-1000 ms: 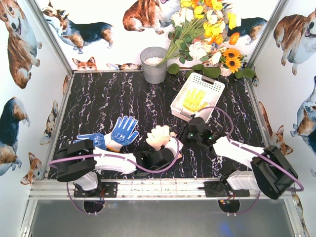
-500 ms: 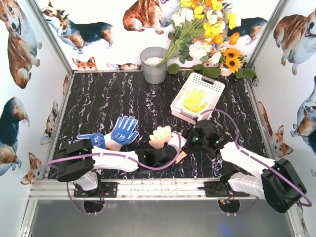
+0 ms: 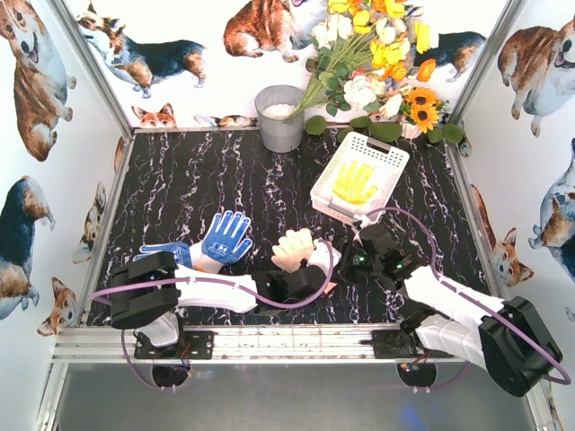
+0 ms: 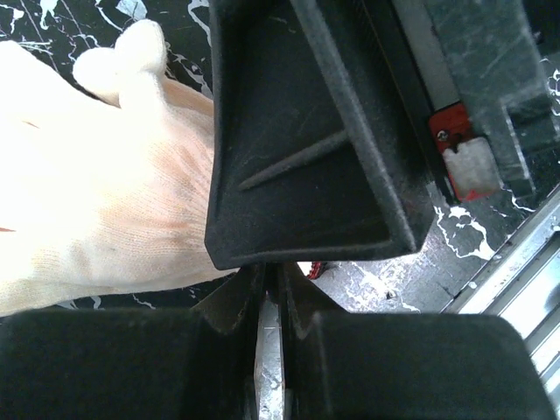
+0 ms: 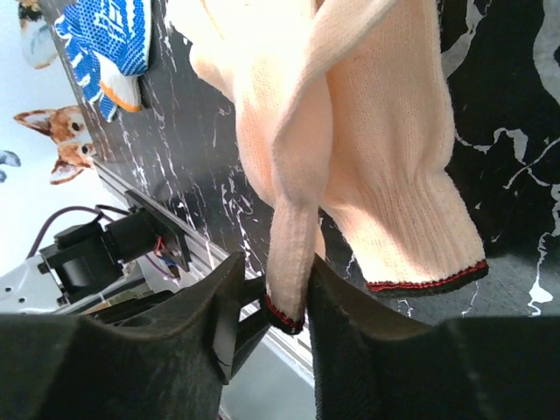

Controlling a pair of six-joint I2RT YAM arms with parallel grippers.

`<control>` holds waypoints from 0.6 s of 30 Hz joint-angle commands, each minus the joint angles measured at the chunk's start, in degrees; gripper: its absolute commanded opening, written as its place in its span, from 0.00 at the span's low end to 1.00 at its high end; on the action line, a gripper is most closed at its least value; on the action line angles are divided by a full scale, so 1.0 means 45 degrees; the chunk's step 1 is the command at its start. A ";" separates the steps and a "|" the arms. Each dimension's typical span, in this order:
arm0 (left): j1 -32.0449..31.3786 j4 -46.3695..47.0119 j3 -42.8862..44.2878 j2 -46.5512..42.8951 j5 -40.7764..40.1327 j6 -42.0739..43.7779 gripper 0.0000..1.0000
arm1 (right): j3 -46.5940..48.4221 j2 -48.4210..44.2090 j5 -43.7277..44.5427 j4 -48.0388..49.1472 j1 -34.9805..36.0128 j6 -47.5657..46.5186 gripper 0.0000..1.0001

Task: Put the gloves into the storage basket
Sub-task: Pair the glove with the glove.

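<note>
The right pincer (image 5: 289, 293) nips the cuff of a cream glove (image 5: 293, 210), likely to peel it off the second glove (image 5: 394, 201) lying on the worktop (image 3: 207, 180), low centre of the top view. Its arm reaches in from lower right, wrist bent toward the pair. The left pincer (image 4: 271, 297) is shut beside them, arm stretched low; whether it pins anything I cannot tell. The basket (image 3: 384, 148), upper right, holds a yellow glove (image 3: 352, 182).

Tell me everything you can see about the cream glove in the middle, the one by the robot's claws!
The cream glove is soft knit, with a ribbed cuff edged in dark red. It is bunched up on the black marbled table, near the front, between the two arms. The right claw pinches a fold of its cuff. The left claw, shut, sits right beside it.
</note>
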 commanded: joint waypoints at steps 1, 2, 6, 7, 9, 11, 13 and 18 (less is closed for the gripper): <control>-0.0032 0.0538 0.0495 0.0293 -0.0499 -0.0439 0.00 | -0.0339 -0.0304 -0.0511 0.0601 0.0016 0.0253 0.29; -0.0025 0.0572 0.0519 0.0327 -0.0501 -0.0459 0.00 | -0.0350 -0.0321 -0.0512 0.0611 0.0016 0.0259 0.23; 0.0002 0.0368 0.0500 0.0107 -0.0841 -0.0613 0.24 | -0.0171 -0.0350 -0.0028 0.0249 0.0016 0.0061 0.03; 0.0031 0.0214 0.0447 -0.0060 -0.1023 -0.0657 0.30 | -0.0049 -0.0322 0.0140 0.0021 0.0016 -0.0053 0.02; 0.0104 -0.0284 0.0358 -0.0460 -0.1589 -0.0744 0.41 | 0.0207 -0.0300 0.0467 -0.0493 0.0016 -0.0263 0.00; 0.0362 -0.0988 0.0269 -0.0909 -0.2039 -0.1006 0.46 | 0.0379 -0.0291 0.0687 -0.0792 0.0016 -0.0384 0.00; 0.0875 -0.1628 0.0066 -0.1351 -0.2185 -0.1544 0.47 | 0.0443 -0.0284 0.0816 -0.0896 0.0016 -0.0437 0.00; 0.2452 -0.2347 -0.1228 -0.2666 -0.2192 -0.3087 0.45 | 0.0514 -0.0288 0.0934 -0.1109 0.0016 -0.0559 0.00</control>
